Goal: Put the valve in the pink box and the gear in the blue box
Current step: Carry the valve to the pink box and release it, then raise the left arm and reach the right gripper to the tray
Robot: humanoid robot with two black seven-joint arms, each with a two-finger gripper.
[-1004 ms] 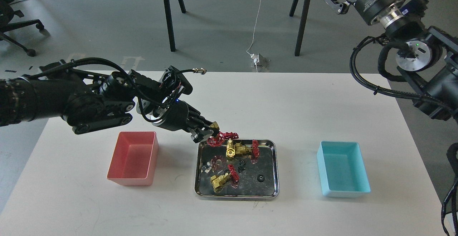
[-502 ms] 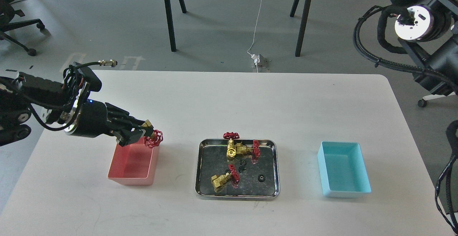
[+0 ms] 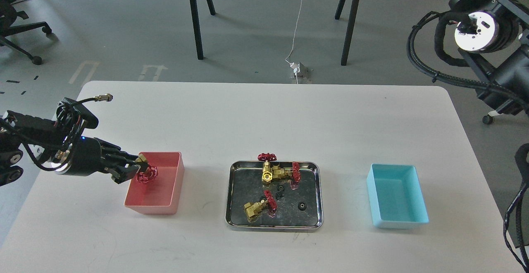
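My left end effector (image 3: 134, 169) is clamped on the valve (image 3: 145, 173), brass body between the fingers, red handwheel pointing away from me over the pink box (image 3: 175, 182). The box's open floor lies directly beneath and just beyond the valve, its near-left wall under my fingers, so a release should drop it inside. My right end effector is out of view; the gear (image 3: 301, 206) waits in the tray (image 3: 231, 219), well off to the right.
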